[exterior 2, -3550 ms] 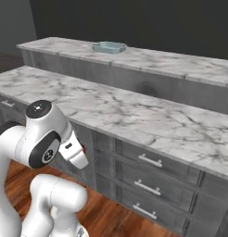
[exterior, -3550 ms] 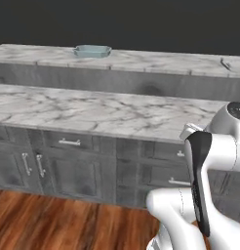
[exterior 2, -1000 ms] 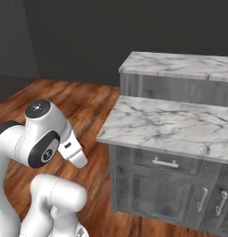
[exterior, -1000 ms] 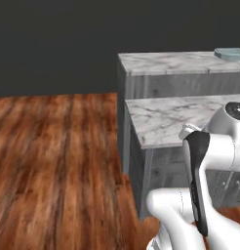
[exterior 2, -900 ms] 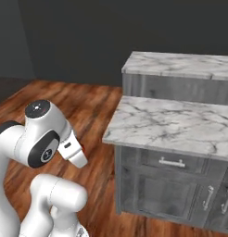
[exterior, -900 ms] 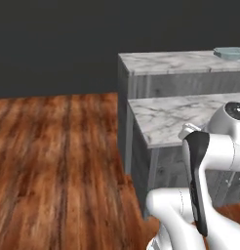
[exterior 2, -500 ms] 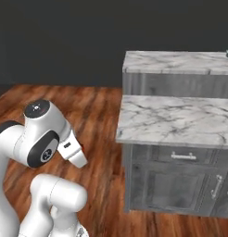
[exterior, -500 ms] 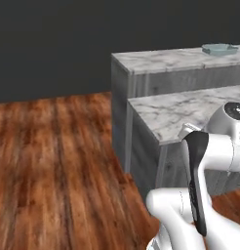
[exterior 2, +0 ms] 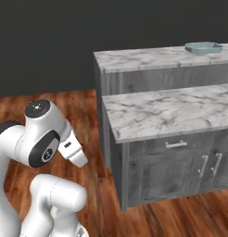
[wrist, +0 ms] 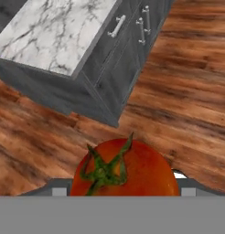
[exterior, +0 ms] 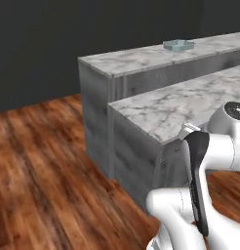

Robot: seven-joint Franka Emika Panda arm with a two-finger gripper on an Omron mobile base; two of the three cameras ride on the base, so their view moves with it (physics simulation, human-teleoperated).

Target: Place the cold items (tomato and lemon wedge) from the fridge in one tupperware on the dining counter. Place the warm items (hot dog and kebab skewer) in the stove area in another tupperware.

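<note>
A tomato [wrist: 123, 169] is held in the gripper [wrist: 120, 185] above the wood floor [wrist: 187, 91] as the bench [exterior 2: 157, 58] end is rounded; the view has swung since a second ago, keeping the tupperware [exterior 2: 203, 46] in sight, so delivery looks near.

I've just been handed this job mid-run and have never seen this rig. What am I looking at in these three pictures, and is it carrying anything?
It is a white robot arm on a driving base. Two cameras ride behind it, left and right; the third looks along the tool. Ahead stand a lower marble-topped cabinet block and, behind it, the higher dining counter, with a pale blue-green tray on it. In the hand picture the tool holds a red tomato with a green stem, above the wooden floor.
</note>
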